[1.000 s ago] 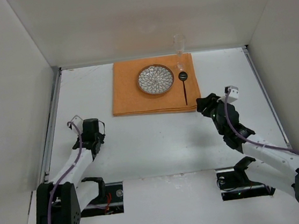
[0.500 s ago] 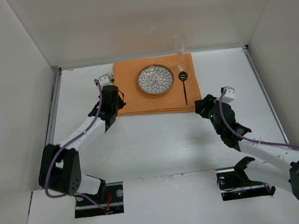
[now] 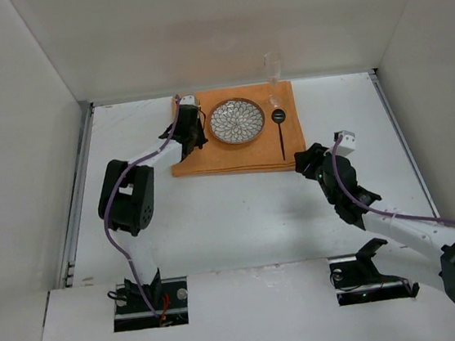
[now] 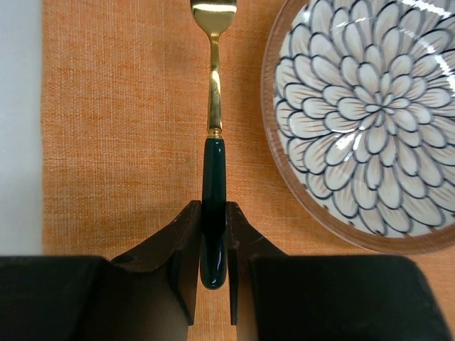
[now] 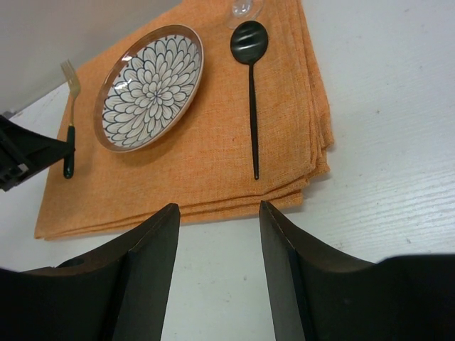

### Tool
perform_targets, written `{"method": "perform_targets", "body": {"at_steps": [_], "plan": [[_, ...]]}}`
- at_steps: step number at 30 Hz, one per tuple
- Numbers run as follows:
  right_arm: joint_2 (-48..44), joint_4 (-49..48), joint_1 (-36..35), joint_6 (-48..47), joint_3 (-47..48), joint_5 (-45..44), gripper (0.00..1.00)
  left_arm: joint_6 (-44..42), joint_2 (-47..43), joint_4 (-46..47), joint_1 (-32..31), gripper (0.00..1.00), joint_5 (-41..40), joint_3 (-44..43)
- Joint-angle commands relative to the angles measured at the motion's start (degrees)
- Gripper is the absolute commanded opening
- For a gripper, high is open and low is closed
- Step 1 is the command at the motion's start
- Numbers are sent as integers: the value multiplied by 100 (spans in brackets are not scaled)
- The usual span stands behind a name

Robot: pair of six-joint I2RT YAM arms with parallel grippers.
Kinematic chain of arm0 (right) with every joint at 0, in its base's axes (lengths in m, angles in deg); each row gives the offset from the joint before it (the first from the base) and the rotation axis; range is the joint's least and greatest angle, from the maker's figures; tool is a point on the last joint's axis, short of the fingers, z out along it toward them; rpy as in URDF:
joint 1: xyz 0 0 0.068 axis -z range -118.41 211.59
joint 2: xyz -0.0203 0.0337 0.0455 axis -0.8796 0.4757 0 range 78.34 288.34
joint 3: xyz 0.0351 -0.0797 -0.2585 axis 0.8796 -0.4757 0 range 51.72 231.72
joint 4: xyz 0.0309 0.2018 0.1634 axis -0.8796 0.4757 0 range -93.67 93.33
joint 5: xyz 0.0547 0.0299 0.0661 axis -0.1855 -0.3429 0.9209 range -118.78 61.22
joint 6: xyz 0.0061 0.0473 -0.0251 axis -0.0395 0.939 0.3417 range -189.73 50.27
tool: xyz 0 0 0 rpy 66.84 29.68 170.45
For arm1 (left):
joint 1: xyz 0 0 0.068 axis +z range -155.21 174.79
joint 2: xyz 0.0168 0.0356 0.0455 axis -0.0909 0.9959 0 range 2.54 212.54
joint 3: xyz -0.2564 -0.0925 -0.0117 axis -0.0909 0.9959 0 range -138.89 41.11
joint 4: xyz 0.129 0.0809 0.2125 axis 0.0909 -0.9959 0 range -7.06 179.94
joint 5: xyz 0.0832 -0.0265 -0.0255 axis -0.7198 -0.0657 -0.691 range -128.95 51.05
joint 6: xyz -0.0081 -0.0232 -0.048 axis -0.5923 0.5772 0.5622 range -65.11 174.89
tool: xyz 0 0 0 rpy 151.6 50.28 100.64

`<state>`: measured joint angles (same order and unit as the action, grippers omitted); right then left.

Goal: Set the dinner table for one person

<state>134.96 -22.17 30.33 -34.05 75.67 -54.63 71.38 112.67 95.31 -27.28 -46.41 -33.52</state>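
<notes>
I'm counting one orange placemat (image 3: 210, 160), one gold fork (image 4: 213, 106), one flower-patterned plate (image 3: 237, 121), one black spoon (image 3: 281, 135) and one clear glass (image 3: 273, 71) on the white dinner table (image 3: 241, 218), which is lying flat beneath both arms; I cannot tell its long axis. My left gripper (image 4: 212, 209) is pinching the fork's dark handle, tines pointing at the far wall, just left of the plate. My right gripper (image 5: 219, 209) is hovering half open, holding nothing, by the placemat's near right corner.

worktop (image 3: 241, 218): matte white, flat | lying directly on it: orange placemat (image 3: 234, 157) | place: far edge, near centre
</notes>
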Motion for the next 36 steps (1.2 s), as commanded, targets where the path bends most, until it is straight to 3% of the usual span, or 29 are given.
{"method": "perform_targets", "body": {"at_steps": [1, 9, 17, 18, 19, 23, 26, 32, 36], "plan": [[-55, -338, -59, -79, 234, 9, 55, -147, 175, -317, 110, 1, 140, -236], [-20, -338, -59, -79, 251, 9, 55, -84, 439, -317, 119, 6, -176, -140], [-2, -338, -68, -79, 260, 53, 52, 38, -692, -1, 14, 59, -457, 755], [24, -338, -68, -79, 269, 53, 50, 108, -912, 69, -21, 70, -536, 922], [68, -338, -68, -79, 277, 62, 46, 170, -1131, 139, -74, 100, -598, 1107], [244, -286, -77, -96, 374, 272, 19, 644, -2028, 210, -267, 100, -905, 1819], [358, -268, -77, -96, 418, 352, 12, 1004, -2678, 193, -390, 100, -994, 2442], [516, -303, -86, -105, 436, 343, 18, 1584, -4058, 202, -373, 100, -1020, 3909], [639, -329, -86, -123, 444, 256, 35, 2015, -4771, 53, -548, 100, -1055, 4702]]}}
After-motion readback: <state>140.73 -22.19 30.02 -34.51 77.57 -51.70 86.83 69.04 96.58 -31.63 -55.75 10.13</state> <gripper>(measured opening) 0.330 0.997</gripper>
